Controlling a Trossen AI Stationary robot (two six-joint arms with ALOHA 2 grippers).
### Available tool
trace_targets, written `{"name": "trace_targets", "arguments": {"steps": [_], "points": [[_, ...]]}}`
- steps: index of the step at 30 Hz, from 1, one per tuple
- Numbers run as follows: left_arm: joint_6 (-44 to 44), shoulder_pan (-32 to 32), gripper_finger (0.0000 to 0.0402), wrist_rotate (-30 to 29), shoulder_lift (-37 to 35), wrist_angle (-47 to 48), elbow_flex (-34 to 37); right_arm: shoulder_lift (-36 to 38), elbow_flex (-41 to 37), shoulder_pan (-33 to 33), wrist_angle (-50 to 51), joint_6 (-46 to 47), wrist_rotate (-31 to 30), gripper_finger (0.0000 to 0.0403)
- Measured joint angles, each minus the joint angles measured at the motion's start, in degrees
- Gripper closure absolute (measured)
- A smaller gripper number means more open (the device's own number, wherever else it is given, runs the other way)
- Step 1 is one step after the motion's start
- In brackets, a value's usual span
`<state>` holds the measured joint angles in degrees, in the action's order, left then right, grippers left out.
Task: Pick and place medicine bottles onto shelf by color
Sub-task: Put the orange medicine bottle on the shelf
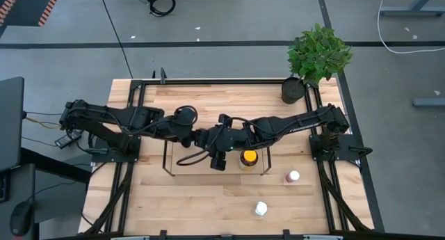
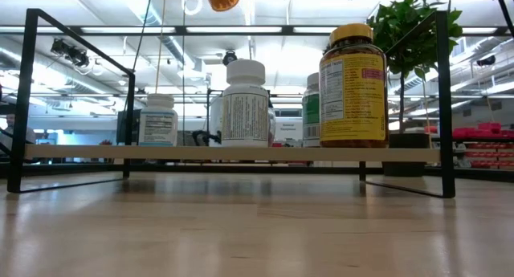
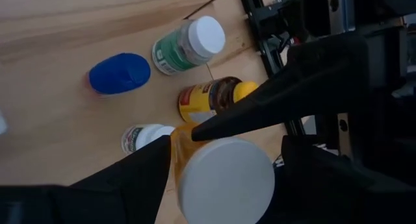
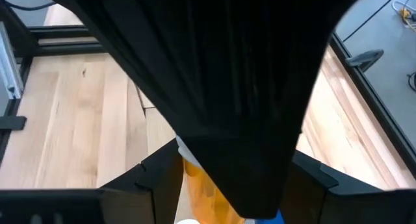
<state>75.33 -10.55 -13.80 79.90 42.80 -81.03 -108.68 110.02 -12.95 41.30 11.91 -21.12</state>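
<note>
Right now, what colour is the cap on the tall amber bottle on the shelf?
Yellow; the amber bottle shows it best in the low view.

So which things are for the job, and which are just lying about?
Job: black wire shelf; amber yellow-capped bottle; white plastic bottle; orange white-capped bottle in left tool; pinkish white-capped bottle; small white table bottle.
Lying about: green leafy plant in black pot.

Count now: five bottles [image 2: 245, 100] standing on one shelf [image 2: 233, 152], two bottles [image 1: 293, 176] loose on the table, one orange bottle [image 3: 224, 178] aloft.
</note>
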Motion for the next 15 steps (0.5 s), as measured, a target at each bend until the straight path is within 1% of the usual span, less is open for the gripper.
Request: {"name": "trace_targets", "arguments": {"steps": [5,12,15], "points": [[0.24,-0.83,0.0125,-0.16,0.04,0.11,0.0,0.0,0.0,-0.04,-0.41,-0.36,0.11,0.0195],[-0.02,-0.91,0.0181,-0.22,0.04,0.42,0.0,0.0,0.0,-0.04,-0.44,-0.06,0.2,0.0195],[0.03,-0.91,0.0197,-0.23,0.09,0.37,0.0,0.0,0.0,-0.04,-0.36,0.05,0.18,0.0195]]}}
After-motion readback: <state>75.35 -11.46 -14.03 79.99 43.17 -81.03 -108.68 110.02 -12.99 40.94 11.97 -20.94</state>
